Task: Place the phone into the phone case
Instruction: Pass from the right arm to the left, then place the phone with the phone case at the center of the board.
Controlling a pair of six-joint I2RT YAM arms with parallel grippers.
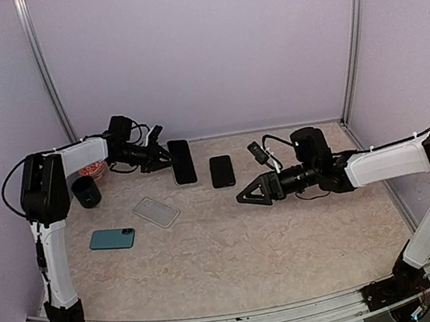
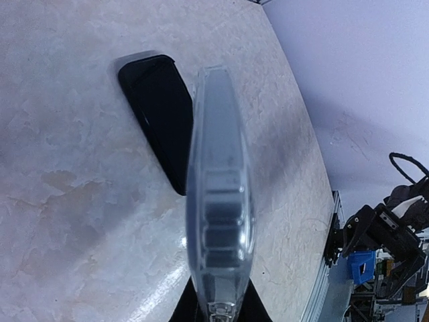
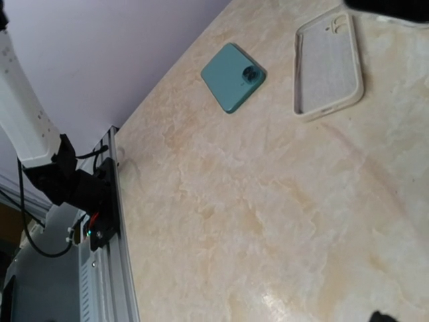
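My left gripper (image 1: 167, 153) (image 2: 218, 305) is at the back left, shut on a dark slab with a clear rim (image 1: 182, 161) (image 2: 218, 201). It holds the slab on edge just above the table; I cannot tell whether it is a phone in a case. A smaller black phone (image 1: 221, 171) (image 2: 161, 114) lies flat beside it. A clear empty case (image 1: 156, 211) (image 3: 328, 64) lies open side up at mid-left. A teal phone (image 1: 112, 239) (image 3: 233, 77) lies camera side up near the left edge. My right gripper (image 1: 243, 196) hovers open and empty mid-table, pointing left.
A black cup (image 1: 85, 192) and a small red-and-white object (image 1: 96, 169) stand at the back left beside the left arm. A black cable loop (image 1: 261, 152) hangs off the right wrist. The metal front rail (image 3: 120, 268) borders the marble table (image 1: 229, 256).
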